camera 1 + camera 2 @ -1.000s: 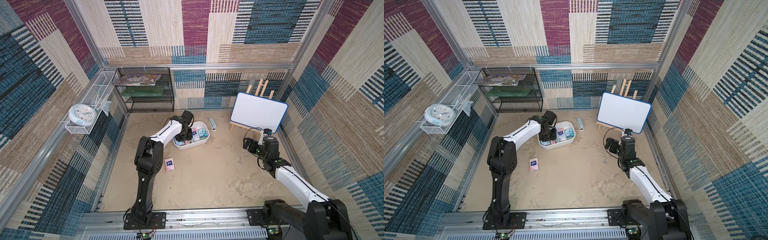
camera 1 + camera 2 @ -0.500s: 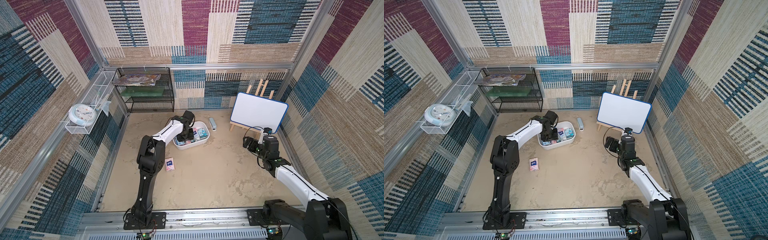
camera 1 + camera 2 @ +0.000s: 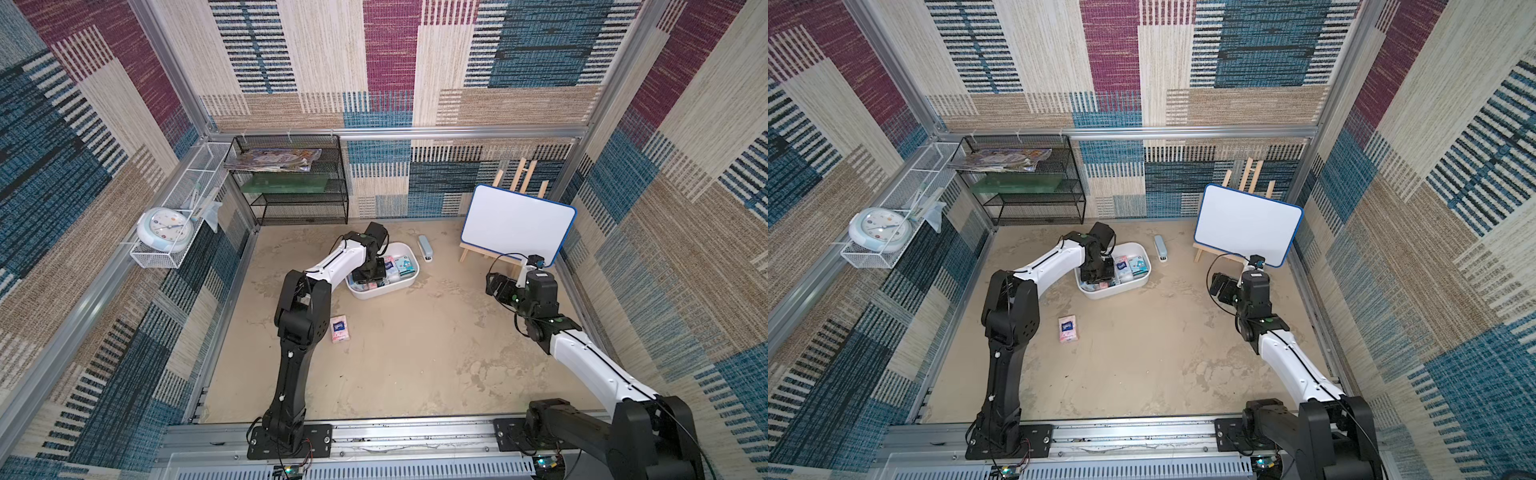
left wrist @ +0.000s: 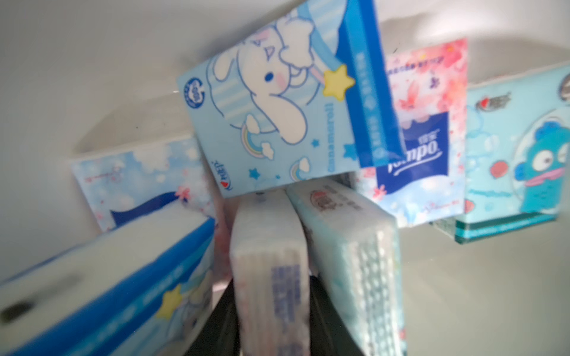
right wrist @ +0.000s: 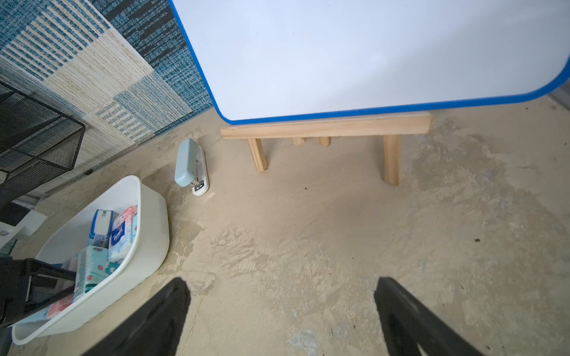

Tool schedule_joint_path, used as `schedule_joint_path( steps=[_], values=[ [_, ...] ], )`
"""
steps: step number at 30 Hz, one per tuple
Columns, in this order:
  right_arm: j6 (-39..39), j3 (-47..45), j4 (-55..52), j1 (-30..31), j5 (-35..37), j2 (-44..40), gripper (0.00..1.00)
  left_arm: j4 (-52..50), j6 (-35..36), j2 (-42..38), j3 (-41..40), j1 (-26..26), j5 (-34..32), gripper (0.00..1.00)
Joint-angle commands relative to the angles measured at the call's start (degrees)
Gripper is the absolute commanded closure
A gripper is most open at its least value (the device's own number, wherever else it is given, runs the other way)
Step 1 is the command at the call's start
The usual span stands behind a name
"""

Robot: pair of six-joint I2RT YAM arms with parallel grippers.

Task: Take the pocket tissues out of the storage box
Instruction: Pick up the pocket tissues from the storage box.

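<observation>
now left hand (image 4: 271, 286) clamps pink packet (image 4: 267, 234) inside storage box (image 4: 92, 77); right hand (image 5: 280, 308) apart.

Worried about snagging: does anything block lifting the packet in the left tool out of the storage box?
Nothing visible covers the gripped packet. A teal packet leans against one side and a blue packet crowds the other, so they might drag along.

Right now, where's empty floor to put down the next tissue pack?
Free: the bare floor between the storage box, the loose pink packet and the right pincer. Crowded: inside the box around the left pincer, and the gap beside the stapler.
</observation>
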Motion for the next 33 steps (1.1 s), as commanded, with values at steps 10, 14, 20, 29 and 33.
schedule_joint_path(
  steps=[10, 14, 20, 29, 33],
  values=[
    [-0.52, 0.91, 0.84, -0.04, -2.08, -0.19, 0.0, -0.32, 1.06, -10.31, -3.76, -0.24, 4.29, 0.81],
    [-1.24, 1.35, 0.15, 0.0, -3.96, -0.62, 0.0, 2.38, 0.66, -16.68, -9.46, -0.33, 6.75, 0.84],
    [-2.08, 1.09, -0.44, 0.01, -7.26, -2.16, 0.0, 10.26, -3.2, -28.09, -22.89, -0.29, 12.59, 0.87],
    [-2.01, -0.65, -0.44, 1.67, -12.2, -5.02, 0.01, 21.23, -7.57, -42.35, -44.67, -1.13, 18.47, 0.94],
    [-0.77, -1.61, 0.32, 3.61, -12.7, -5.64, 0.01, 28.82, -10.81, -45.74, -53.39, -1.37, 22.76, 0.95]
  ],
)
